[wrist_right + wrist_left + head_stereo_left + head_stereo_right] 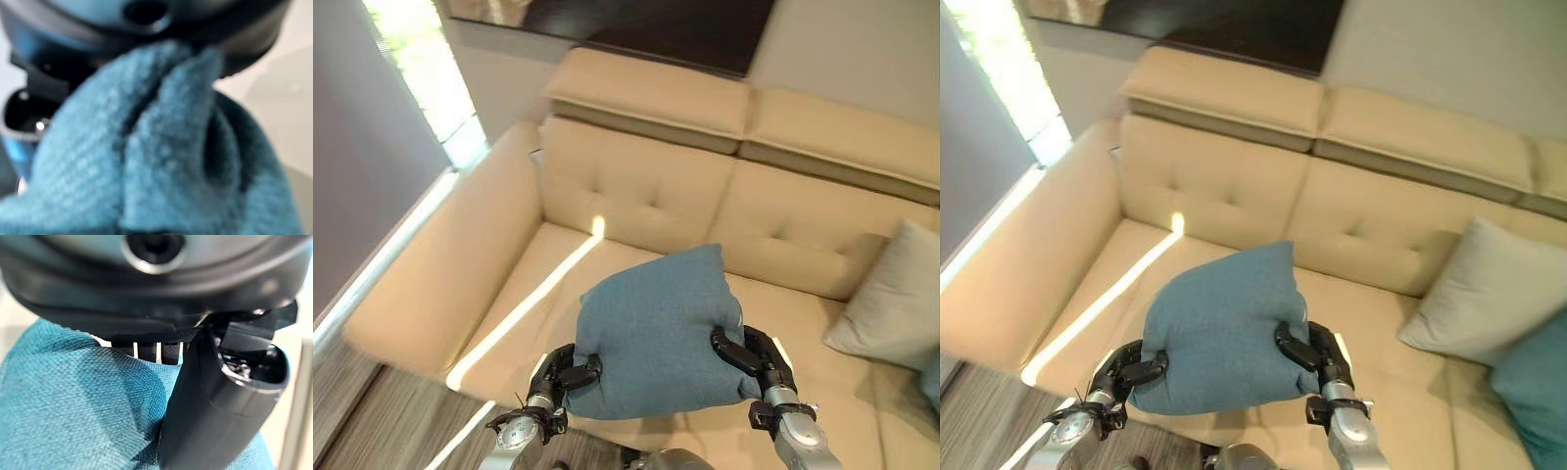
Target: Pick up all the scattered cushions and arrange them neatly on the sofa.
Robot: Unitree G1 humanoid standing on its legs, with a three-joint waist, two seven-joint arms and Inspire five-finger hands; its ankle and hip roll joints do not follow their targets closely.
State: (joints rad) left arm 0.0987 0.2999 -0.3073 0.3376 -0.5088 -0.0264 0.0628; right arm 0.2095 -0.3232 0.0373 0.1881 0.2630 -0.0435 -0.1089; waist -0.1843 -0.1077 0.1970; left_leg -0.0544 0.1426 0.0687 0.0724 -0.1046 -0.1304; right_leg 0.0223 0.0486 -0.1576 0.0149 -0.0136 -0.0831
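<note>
Both my hands clamp the blue cushion: left hand pinches its lower left corner, thumb curled onto the cloth and fingers tucked behind; right hand grips its right edge, fabric bunched up between my fingers in the right wrist view. Cushion hangs between my two hands, held up off the seat, just past my fingertips and over the front of the sofa seat. It sits tilted: one corner points up and away from my fingers toward the backrest, long axis running roughly from my left hand up to that far corner. Beyond my right fingers, a grey cushion leans against the backrest, and a teal cushion lies next to it, touching. My guess: two placed, this one carried but not set down yet; the seat stretch beyond my left fingers looks free for it.
</note>
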